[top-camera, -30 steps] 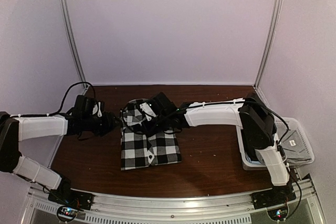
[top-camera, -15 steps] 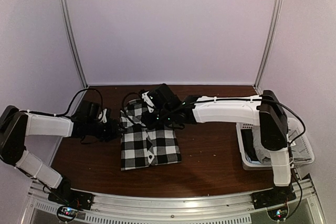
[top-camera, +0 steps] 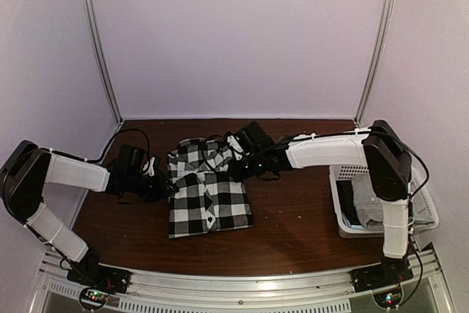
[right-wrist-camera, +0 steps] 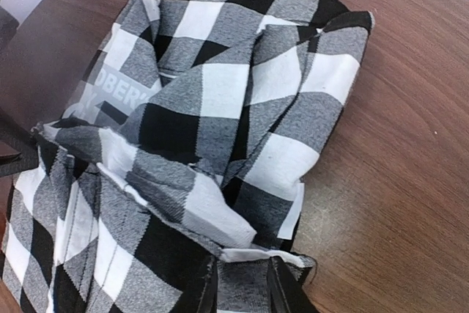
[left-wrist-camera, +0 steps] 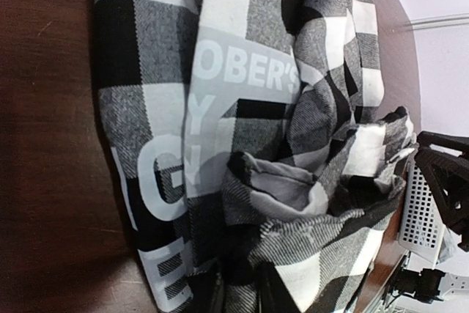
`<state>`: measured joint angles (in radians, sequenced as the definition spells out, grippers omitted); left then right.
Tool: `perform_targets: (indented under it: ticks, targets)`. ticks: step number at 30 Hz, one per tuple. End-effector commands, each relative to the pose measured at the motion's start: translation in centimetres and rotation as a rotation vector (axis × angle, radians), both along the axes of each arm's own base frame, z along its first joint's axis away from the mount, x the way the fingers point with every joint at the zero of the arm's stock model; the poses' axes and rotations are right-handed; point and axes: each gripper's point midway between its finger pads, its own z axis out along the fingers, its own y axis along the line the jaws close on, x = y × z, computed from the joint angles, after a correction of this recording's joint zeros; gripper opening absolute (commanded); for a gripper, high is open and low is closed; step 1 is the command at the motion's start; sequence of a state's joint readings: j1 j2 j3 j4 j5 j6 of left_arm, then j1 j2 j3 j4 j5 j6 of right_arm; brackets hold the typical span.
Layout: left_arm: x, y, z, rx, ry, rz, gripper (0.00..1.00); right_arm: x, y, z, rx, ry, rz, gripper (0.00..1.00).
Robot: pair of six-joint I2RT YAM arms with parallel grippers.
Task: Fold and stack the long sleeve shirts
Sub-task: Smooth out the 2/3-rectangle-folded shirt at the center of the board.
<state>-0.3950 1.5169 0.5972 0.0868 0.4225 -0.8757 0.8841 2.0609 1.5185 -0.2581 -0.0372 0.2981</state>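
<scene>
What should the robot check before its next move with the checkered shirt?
1. Left pincer has checked shirt cloth between its fingers: ok.
2. Right pincer pinches the shirt's edge too: ok.
3. Shirt lying flat: not ok, its far end is bunched up.
4. Both pinches strong enough to lift: cannot tell.
5. Table room beside the shirt for folding: ok.
6. Grey shirt waiting in the white basket: ok.
</scene>
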Motion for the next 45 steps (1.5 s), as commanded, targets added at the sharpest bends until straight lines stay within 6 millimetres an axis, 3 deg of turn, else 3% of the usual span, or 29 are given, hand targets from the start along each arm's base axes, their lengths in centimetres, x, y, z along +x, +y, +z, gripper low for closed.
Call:
perform_targets:
  ticks: [1,9,19,24,28,32,35,40,43,45]
  targets:
    - [1.1,-0.3,1.2,-0.013,-0.061,0.020,0.14,-0.3,2.0,1.0,0.052,-0.013,0.071,0.24]
    - [0.8,1.5,1.2,0.035,-0.069,0.104,0.00,0.8,4.4,-0.7,0.033,0.010,0.118,0.22]
    - [0.4,1.7,-0.9,0.052,-0.024,0.110,0.00,1.2,6.4,-4.9,0.015,0.063,0.150,0.22]
    - [0.6,1.7,-1.3,0.068,-0.019,0.103,0.04,1.4,6.0,-3.3,0.006,0.034,0.141,0.22]
    - [1.0,2.0,-0.7,0.095,-0.035,0.108,0.11,1.3,5.6,-0.4,0.025,0.002,0.139,0.26]
    - [1.5,2.5,0.1,0.136,-0.054,0.117,0.25,1.1,5.4,3.1,0.065,-0.031,0.141,0.33]
    - [1.7,3.4,0.9,0.196,-0.070,0.142,0.30,0.7,5.0,4.6,0.084,-0.038,0.139,0.34]
    - [2.4,4.7,4.3,0.372,-0.169,0.208,0.32,-0.5,3.2,5.3,0.088,-0.037,0.124,0.33]
    - [2.5,2.7,6.6,0.416,-0.239,0.173,0.31,-1.2,2.2,5.0,0.085,-0.025,0.117,0.31]
    - [2.5,1.0,6.8,0.390,-0.246,0.130,0.27,-1.4,1.6,4.2,0.077,-0.011,0.112,0.28]
